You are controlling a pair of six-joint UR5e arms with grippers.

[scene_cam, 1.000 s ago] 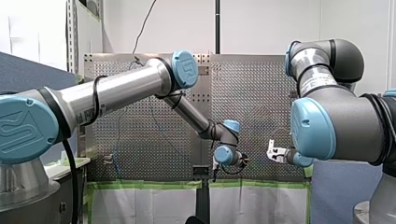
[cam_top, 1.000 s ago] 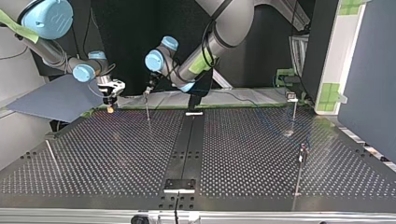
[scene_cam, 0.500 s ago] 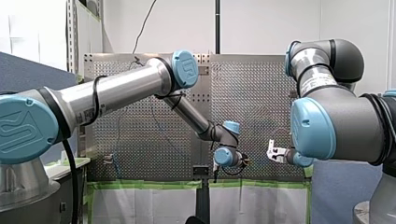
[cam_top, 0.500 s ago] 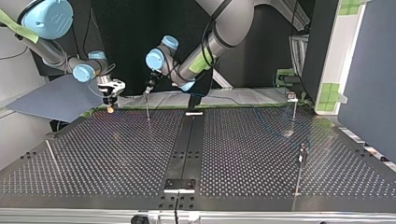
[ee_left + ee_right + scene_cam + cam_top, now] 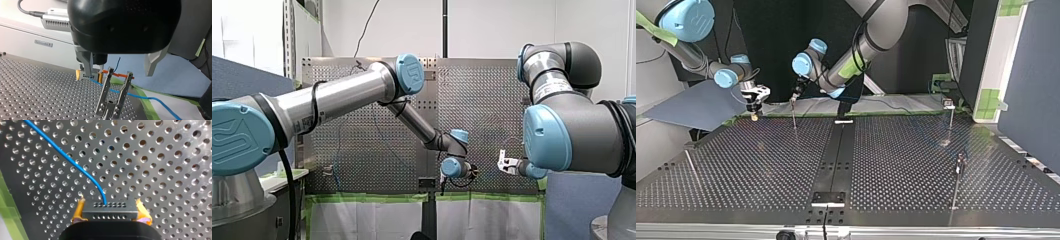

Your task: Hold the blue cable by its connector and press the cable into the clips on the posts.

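My right gripper (image 5: 110, 216) is shut with its yellow pads on the grey connector (image 5: 110, 207) just above the perforated table (image 5: 162, 170). The blue cable (image 5: 72, 161) leaves the connector and curves away ahead of it. In the left wrist view my left gripper (image 5: 117, 73) is open, its metal fingers (image 5: 151, 62) astride the two-pronged clip post (image 5: 113, 100). The cable (image 5: 155, 100) crosses between those prongs from the held connector (image 5: 88, 75). In the top view my left gripper (image 5: 795, 95) hangs over that post (image 5: 794, 117), with my right gripper (image 5: 754, 111) to its left.
Two more thin posts (image 5: 951, 116) (image 5: 959, 170) stand at the top view's right, and a bare rod (image 5: 691, 167) at its left. A black strip (image 5: 836, 150) runs down the table's middle. Green tape (image 5: 147, 105) marks the table edge beside the clip post.
My left gripper has sunk slightly towards the clip post. My right arm has stayed put with the connector.
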